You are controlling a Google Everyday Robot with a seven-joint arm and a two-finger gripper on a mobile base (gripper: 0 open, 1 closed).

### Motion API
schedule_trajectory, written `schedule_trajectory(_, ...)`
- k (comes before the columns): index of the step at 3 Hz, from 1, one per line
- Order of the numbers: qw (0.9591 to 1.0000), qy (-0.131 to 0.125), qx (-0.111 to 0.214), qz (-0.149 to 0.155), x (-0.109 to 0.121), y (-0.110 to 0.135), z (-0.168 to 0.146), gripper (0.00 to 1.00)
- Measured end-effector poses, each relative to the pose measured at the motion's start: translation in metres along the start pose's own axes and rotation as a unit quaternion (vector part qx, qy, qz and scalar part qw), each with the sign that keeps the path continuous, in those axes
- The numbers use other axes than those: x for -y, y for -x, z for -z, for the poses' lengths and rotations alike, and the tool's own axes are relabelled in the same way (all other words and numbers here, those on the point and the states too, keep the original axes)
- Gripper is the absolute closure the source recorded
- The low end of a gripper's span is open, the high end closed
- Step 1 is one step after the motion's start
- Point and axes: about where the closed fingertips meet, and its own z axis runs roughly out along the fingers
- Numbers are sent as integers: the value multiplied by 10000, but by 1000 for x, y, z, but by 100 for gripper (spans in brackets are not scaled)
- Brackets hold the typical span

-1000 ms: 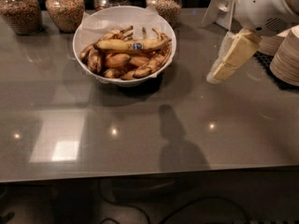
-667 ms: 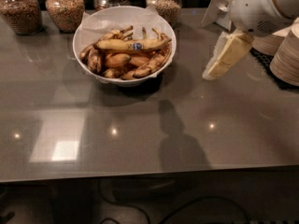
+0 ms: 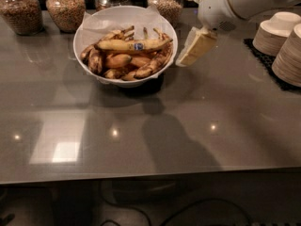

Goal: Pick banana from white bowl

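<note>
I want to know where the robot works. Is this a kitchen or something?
Likely a snack kitchen or café counter: a white bowl of bananas, glass jars of dry food behind it, and stacks of disposable bowls at the right. The robot's gripper hangs just right of the white bowl.

Glossy grey counter [image 3: 155, 145] fills the view; light glints [image 3: 114, 132] at 4 & 8 o'clock. Grain jars [image 3: 66, 8] along back edge, 11-12. Stacked small bowls [image 3: 277, 32] on black mat [image 3: 256, 52] at 2-3. Dark underneath, prob. cables [image 3: 202, 210] at 6. My gripper [image 3: 187, 59] hangs at 1 o'clock.
</note>
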Motion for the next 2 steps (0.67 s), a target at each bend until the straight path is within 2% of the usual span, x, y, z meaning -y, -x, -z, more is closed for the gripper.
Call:
schedule_trajectory(1, 9999, 38, 125, 112, 4, 9, -24, 31)
schedule_trajectory(2, 9995, 57, 238, 202, 8, 19, -44, 41)
